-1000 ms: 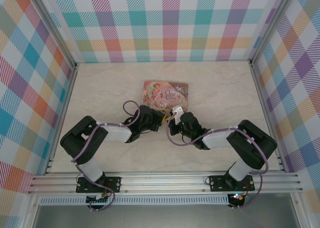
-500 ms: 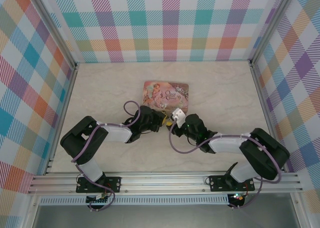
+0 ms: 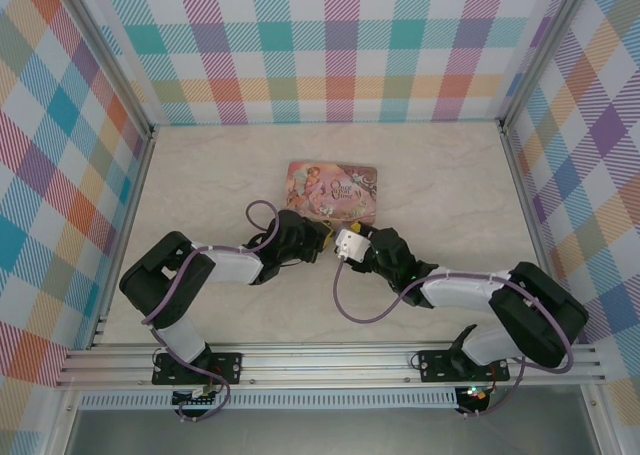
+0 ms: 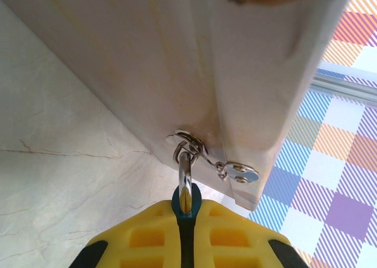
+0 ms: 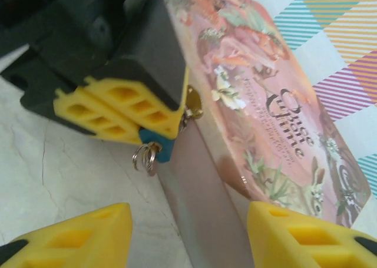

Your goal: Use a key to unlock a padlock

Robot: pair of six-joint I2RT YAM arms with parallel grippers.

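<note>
**Marble-pattern table, plaid enclosure: padlock clamped at the tin's hasp**

Surface: pale veined table (image 3: 200, 185), closed in by pastel plaid walls (image 3: 340, 45). A pink pictured tin (image 3: 331, 189) lies flat near the middle, lid up. Both arms reach in to its near edge.

Left gripper (image 3: 320, 237): the yellow pads (image 4: 147, 238) are pressed together on the padlock (image 5: 158, 151). In the left wrist view only a thin blue sliver of its body shows between them. The silver shackle (image 4: 185, 176) rises out of the clamp and passes through the metal hasp (image 4: 191, 144) on the tin's side wall. The shackle looks seated; whether it is latched I cannot tell.

In the right wrist view the padlock's blue end pokes out below the left pads, just beside the middle of the tin's front side. Two small metal rings (image 5: 144, 157) hang from that end, over the table. What they carry cannot be made out.

Right gripper (image 3: 342, 245): the fingers (image 5: 76, 235) are spread wide with nothing between them. They are raised well above the table, aimed at the clamped padlock, near it but apart from it. The tin's side wall runs down between the two yellow tips in that view.

From overhead the two grippers nearly meet at the tin's front edge, left of its right-hand corner.
</note>
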